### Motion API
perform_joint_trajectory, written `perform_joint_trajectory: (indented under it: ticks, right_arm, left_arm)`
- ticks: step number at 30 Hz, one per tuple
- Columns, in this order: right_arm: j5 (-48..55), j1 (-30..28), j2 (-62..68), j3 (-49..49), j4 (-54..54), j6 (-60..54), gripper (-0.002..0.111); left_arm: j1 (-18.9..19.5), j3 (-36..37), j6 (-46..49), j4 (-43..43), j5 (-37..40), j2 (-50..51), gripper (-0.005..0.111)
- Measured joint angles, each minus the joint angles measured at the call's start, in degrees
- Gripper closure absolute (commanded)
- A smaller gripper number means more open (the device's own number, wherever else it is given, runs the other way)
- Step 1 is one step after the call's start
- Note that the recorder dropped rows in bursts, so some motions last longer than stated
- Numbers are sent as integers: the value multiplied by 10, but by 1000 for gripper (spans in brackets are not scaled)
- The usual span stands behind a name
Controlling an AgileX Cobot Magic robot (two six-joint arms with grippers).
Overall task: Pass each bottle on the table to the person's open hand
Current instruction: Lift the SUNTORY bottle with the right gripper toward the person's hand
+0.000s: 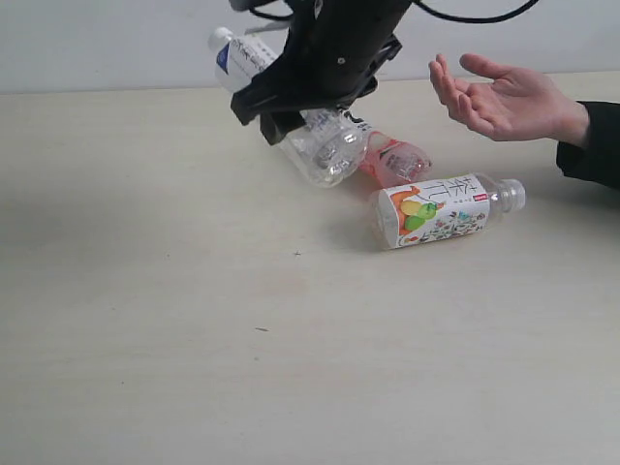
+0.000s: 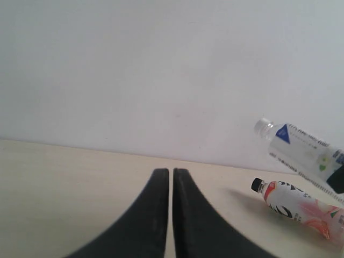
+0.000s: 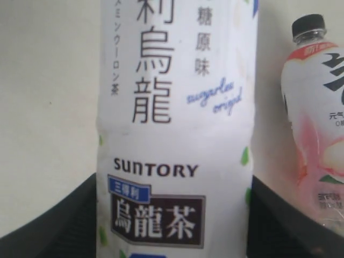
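Observation:
My right gripper (image 1: 291,108) is shut on the white-blue label bottle (image 1: 327,150), held tilted above the table (image 1: 194,339) with its white cap toward the back left. In the right wrist view the label (image 3: 172,134) fills the space between the black fingers (image 3: 70,220). A pink-white bottle with a black cap (image 1: 395,160) lies just behind and below it. A fruit-label bottle (image 1: 441,210) lies on its side to the right. The person's open hand (image 1: 499,97) waits palm-up at the back right. My left gripper (image 2: 171,180) is shut and empty. The lime-and-blue bottle is out of view.
A pale wall runs behind the table. The person's black sleeve (image 1: 593,145) enters at the right edge. The left wrist view shows the held bottle (image 2: 301,150) above the pink-white bottle (image 2: 298,207), off to one side of the left fingers.

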Motion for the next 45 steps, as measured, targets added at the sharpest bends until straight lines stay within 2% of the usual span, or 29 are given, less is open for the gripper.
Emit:
perform_joint_trajectory:
  ticks: [5, 11, 17, 22, 31, 41, 45]
  right_arm:
    - [8, 0, -61, 22, 9, 2, 108]
    - [19, 0, -177, 94, 1, -9, 108]
    - [79, -10, -282, 176, -140, 91, 108]
    - [139, -89, -280, 207, -149, 101, 108]
    - [134, -188, -247, 207, -144, 96, 108]
    - [10, -208, -164, 204, -141, 88, 108]
    - [-4, -208, -122, 189, -157, 89, 108]
  left_arm:
    - [0, 0, 0, 0, 0, 0, 101]
    - [0, 0, 0, 0, 0, 0, 101]
    - [0, 0, 0, 0, 0, 0, 101]
    - [0, 0, 0, 0, 0, 0, 101]
    - [0, 0, 0, 0, 0, 0, 101]
    - [0, 0, 0, 0, 0, 0, 101]
    - [0, 0, 0, 0, 0, 0, 101]
